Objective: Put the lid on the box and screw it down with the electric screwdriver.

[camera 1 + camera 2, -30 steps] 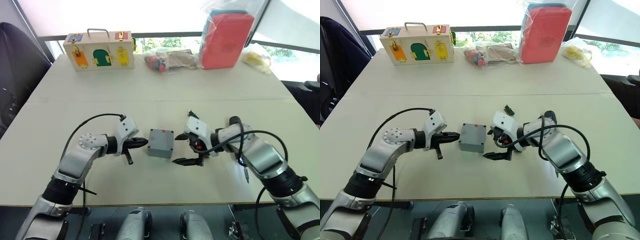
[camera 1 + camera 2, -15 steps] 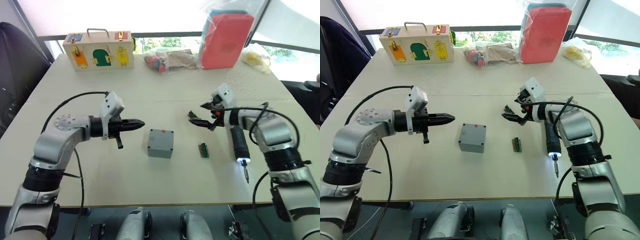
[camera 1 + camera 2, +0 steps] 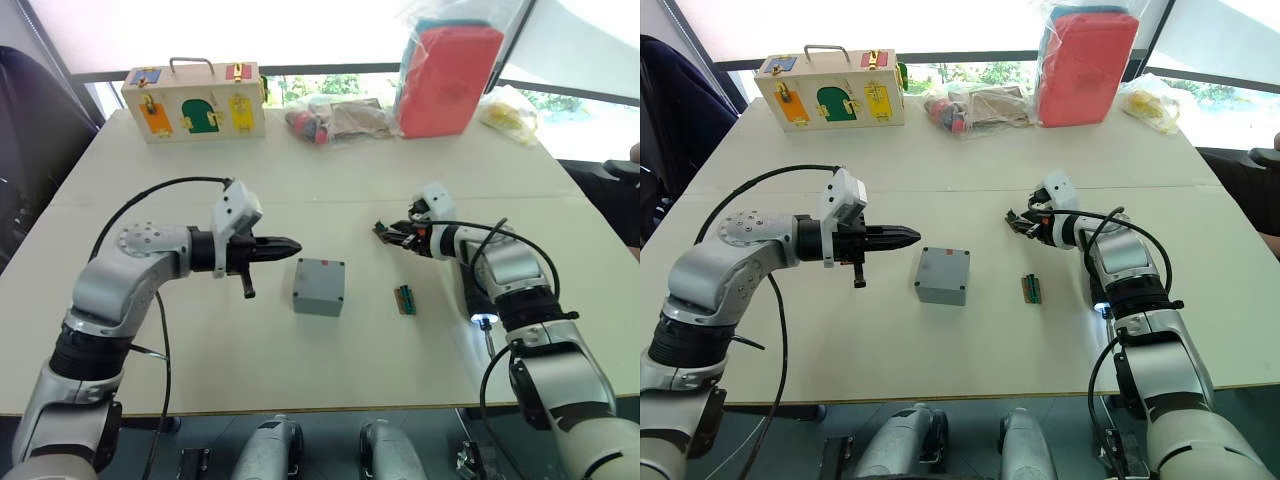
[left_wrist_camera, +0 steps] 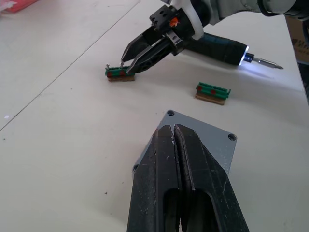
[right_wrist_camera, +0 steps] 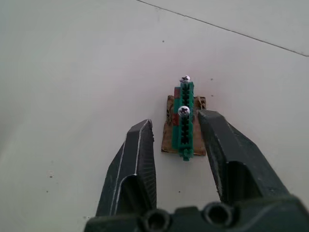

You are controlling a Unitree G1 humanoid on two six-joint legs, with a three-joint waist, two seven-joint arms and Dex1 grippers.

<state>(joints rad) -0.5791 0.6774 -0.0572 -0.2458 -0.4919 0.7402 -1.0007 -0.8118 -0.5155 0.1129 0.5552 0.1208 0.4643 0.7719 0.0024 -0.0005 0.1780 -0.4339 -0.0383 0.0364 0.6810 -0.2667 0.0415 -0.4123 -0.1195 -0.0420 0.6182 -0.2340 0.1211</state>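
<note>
Pale and wide, the worktop (image 3: 150, 170) runs back to a window; along its far edge stand a wooden case with coloured doors (image 3: 193, 101), some clear bags (image 3: 335, 118) and a red pack in plastic wrap (image 3: 448, 78).

From my head, the box (image 3: 320, 286) sits near the middle of the worktop with the lid (image 3: 321, 272) lying flat on top of it. My left claw (image 3: 288, 246) hangs just to its left, fingers pressed together, tip pointing toward the box but apart from it. My right claw (image 3: 389, 231) is over to the right and further back, low at a small green block (image 3: 1014, 217). A second green block (image 3: 405, 299) lies between the box and the electric screwdriver (image 3: 476, 300), which rests on the worktop beneath my right forearm, its tip light glowing.

Along my left wrist, my shut fingers (image 4: 166, 164) point over the lid's screw-holed corners, with both green blocks, my right claw and the lit screwdriver beyond.

Along my right wrist, my fingers (image 5: 137, 159) are spread, one on each side of the green block, which holds two screws (image 5: 183, 110); the right finger sits just beside it.
</note>
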